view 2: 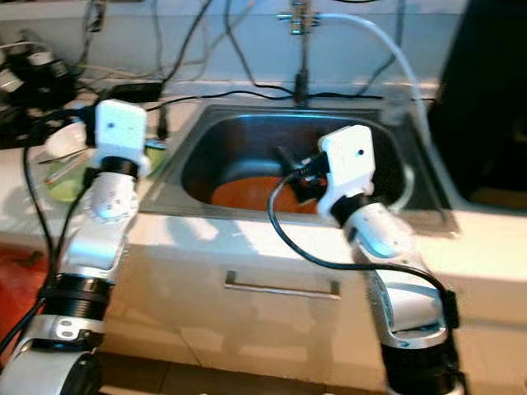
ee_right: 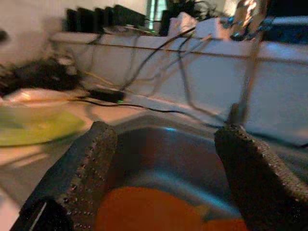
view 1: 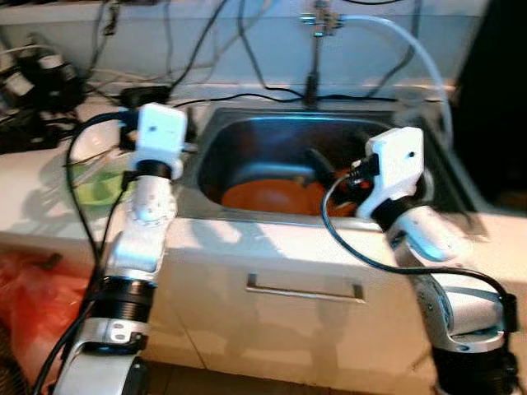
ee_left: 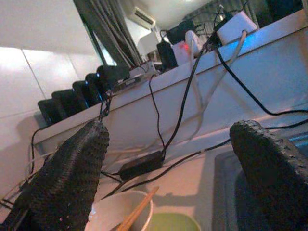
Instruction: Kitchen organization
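- Right gripper: you see its two black fingers spread wide with nothing between them, reaching over the front edge of the steel sink and pointing into the basin.
- Orange dish: it lies on the sink floor just below and ahead of the right gripper's fingertips, apart from them; you cannot tell whether it is one plate or several stacked pieces.
- Left gripper: its fingers also stand wide apart and hold nothing; the gripper hangs over the white countertop on the left side of the sink.
- White bowl: it sits ahead of the left gripper and a little to its left, between the two fingers as you look along them, with a wooden stick resting in it. The fingers do not touch it.
- Green plate: it lies on the countertop beside the white bowl, just below the left gripper and near the sink's rim.
- Faucet: it rises from the back wall beyond the right gripper, with a white hose arching away to the gripper's right.
- Black cables: they hang down the wall and run along the counter behind both grippers.
- Drawer handle: it sits on the cabinet front beneath the sink, between the two arms.
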You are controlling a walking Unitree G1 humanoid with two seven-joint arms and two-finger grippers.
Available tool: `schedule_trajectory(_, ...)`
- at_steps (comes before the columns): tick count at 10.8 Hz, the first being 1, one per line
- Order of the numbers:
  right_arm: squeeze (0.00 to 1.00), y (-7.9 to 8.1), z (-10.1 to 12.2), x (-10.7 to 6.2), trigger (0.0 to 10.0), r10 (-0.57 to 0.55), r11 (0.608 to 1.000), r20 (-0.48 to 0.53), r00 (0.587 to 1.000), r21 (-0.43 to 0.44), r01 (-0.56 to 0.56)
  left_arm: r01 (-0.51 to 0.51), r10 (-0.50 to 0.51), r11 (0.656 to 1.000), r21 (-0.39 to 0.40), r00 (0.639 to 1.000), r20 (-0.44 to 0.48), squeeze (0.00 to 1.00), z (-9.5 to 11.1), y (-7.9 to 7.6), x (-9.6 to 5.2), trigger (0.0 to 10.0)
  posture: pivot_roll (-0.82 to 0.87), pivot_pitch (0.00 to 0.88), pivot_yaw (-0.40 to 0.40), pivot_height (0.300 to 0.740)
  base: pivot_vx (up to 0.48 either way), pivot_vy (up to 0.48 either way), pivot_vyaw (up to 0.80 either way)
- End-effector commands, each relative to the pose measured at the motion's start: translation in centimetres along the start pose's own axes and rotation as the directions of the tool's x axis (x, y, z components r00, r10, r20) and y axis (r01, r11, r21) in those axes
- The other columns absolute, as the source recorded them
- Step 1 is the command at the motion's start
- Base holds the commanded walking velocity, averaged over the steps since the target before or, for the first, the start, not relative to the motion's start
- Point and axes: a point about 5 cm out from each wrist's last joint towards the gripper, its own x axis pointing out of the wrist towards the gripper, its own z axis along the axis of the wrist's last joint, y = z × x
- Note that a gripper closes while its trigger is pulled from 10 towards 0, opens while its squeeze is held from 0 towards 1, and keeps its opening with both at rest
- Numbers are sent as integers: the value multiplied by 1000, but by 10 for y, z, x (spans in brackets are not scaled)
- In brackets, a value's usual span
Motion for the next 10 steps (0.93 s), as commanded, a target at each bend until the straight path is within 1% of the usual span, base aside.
schedule_trajectory(1,0,6,13,2,10000,74,997,40,996,31,-75,-17,18,1000,9,999,-43,0,-9,5,-2,10000,-81,0,84,740,0,0,0)
schedule_trajectory(2,0,12,14,3,10000,137,989,38,990,45,-138,-21,22,1000,19,999,-49,0,-11,8,-4,10000,-73,0,89,740,0,0,0)
schedule_trajectory(3,0,20,13,4,10000,208,976,32,978,57,-209,-27,30,999,47,998,-60,0,-16,14,-9,10000,-57,0,87,740,0,0,0)
schedule_trajectory(4,0,25,13,6,10000,250,966,31,968,55,-252,-28,34,997,74,996,-80,0,-23,18,-15,10000,-50,0,87,740,0,0,0)
schedule_trajectory(5,0,28,12,9,10000,268,961,28,963,54,-270,-27,35,996,80,994,-101,0,-29,20,-21,10000,-42,0,86,740,0,0,0)
schedule_trajectory(7,0,30,11,11,10000,274,960,27,961,57,-275,-12,16,999,42,993,-117,0,-30,17,-23,10000,-39,0,89,740,0,0,800)
schedule_trajectory(8,0,31,11,11,10000,265,963,27,964,50,-266,0,0,1000,4,994,-108,0,-25,14,-20,10000,-45,0,93,740,0,0,800)
schedule_trajectory(9,0,27,10,12,10000,216,976,20,976,33,-216,11,-15,999,-36,994,-107,0,-22,12,-16,10000,-51,0,96,740,0,0,0)
schedule_trajectory(10,0,24,10,12,10000,193,981,20,981,21,-193,16,-21,999,-44,994,-103,0,-21,11,-14,10000,-51,0,96,740,0,0,0)
